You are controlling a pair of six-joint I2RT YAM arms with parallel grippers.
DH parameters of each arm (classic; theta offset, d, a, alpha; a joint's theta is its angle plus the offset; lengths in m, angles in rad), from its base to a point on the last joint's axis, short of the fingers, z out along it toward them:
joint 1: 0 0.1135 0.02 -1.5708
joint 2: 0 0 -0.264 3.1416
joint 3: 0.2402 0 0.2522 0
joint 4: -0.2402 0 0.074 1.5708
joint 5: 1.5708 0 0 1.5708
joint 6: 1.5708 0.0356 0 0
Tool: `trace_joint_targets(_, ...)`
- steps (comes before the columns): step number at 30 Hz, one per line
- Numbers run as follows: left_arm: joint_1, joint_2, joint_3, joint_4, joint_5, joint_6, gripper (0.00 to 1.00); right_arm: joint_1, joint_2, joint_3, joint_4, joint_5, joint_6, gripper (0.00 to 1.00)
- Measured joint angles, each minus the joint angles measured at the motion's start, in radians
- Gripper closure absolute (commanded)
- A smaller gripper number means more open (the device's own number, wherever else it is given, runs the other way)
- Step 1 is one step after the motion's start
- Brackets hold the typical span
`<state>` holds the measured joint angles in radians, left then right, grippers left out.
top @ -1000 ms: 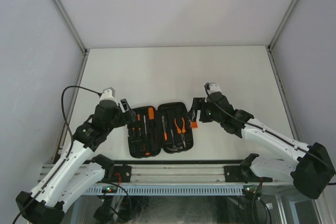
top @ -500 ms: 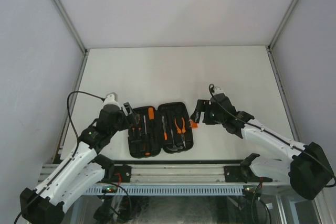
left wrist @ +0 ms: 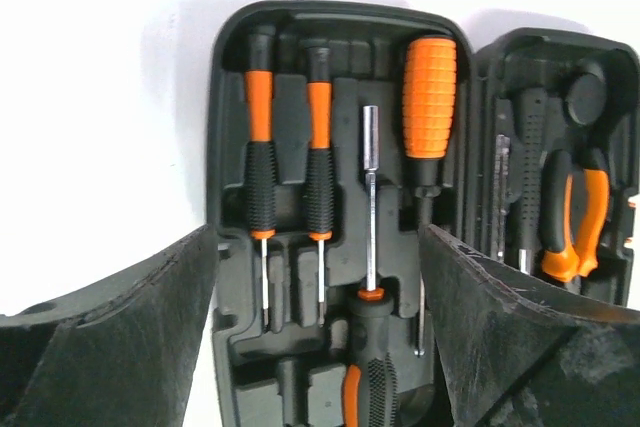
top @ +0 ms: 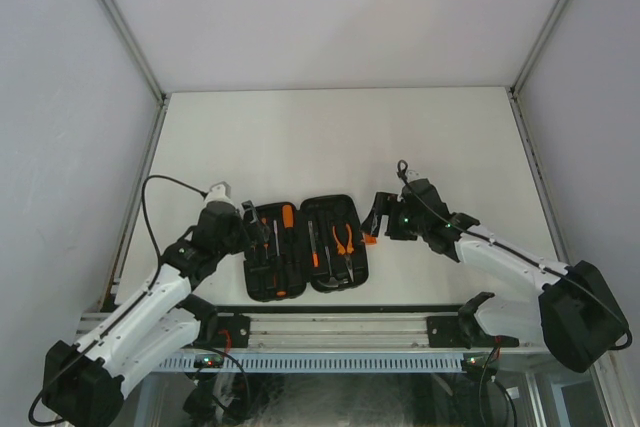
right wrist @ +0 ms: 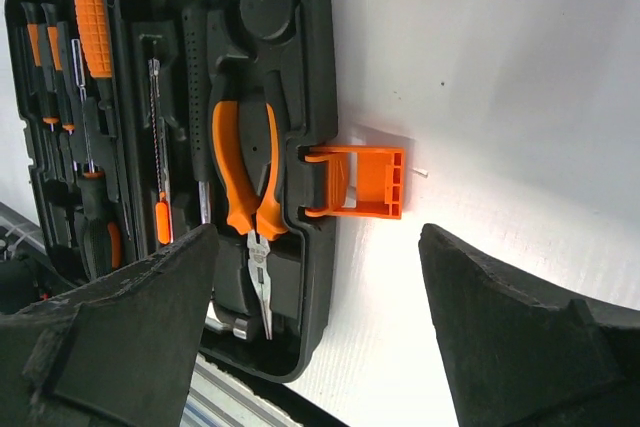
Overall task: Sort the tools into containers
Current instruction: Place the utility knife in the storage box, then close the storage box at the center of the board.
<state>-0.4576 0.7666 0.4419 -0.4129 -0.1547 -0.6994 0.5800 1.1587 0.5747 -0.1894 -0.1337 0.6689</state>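
Black tool case [top: 302, 202] lies open flat on the table [top: 330, 137] near the front edge, btwn the two arms. Left half: two slim black/orange screwdrivers [left wrist: 262, 137] side by side, a thin steel-shaft driver [left wrist: 370, 207] and a fat orange handle [left wrist: 430, 97]. Right half: orange-handled pliers [right wrist: 232, 177] + black bits I can't make out. Orange latch [right wrist: 362, 182] sticks out the right side. The left gripper [left wrist: 318, 232] hangs over the left half and the right gripper [right wrist: 318, 232] is just by the latch, both w/ jaws wide apart, gripping nothing.

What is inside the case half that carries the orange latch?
Orange-handled pliers, a black-handled tool and a slim steel tool lie in its moulded slots. One corner is covered by the right end effector.
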Motion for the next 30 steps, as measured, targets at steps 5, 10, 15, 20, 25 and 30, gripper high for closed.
trace_joint_targets(5,0.0,-0.004,0.0,-0.048,-0.035,-0.012,0.15,-0.002,0.012,-0.004,0.025,-0.014,0.005,0.2)
trace_joint_targets(10,0.0,0.02,0.0,-0.05,-0.016,-0.016,0.15,-0.002,0.012,-0.013,0.032,-0.019,0.009,0.2)
trace_joint_targets(15,0.0,0.041,-0.005,-0.043,0.015,-0.015,0.15,-0.002,0.012,-0.013,0.032,-0.019,0.009,0.2)
trace_joint_targets(20,0.0,0.076,-0.011,-0.031,0.037,-0.014,0.15,-0.002,-0.002,-0.013,0.031,-0.019,0.009,0.2)
trace_joint_targets(25,0.001,0.131,-0.022,-0.01,0.055,-0.007,0.16,-0.002,-0.008,-0.013,0.03,-0.021,0.009,0.21)
trace_joint_targets(30,0.004,0.194,-0.022,0.025,0.073,0.004,0.16,-0.002,-0.011,-0.013,0.028,-0.025,0.009,0.21)
